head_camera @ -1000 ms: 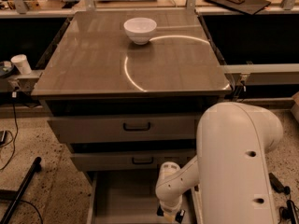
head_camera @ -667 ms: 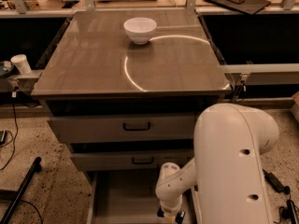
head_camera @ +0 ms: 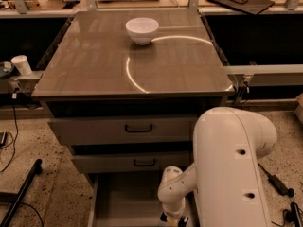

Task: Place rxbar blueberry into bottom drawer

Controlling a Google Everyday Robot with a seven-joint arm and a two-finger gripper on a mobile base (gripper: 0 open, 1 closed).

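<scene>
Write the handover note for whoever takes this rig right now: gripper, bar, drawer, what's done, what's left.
The gripper is low over the open bottom drawer, at the lower edge of the view, with the arm reaching down in front of the cabinet.
The rxbar blueberry is not in sight. It is not seen on the cabinet top, where the white bowl stands. Whether the gripper holds it cannot be told.
Done: bottom drawer pulled out; both upper drawers shut.
Left: lower the gripper and open it, confirm the bar lies on the drawer floor, then lift the arm out.
</scene>
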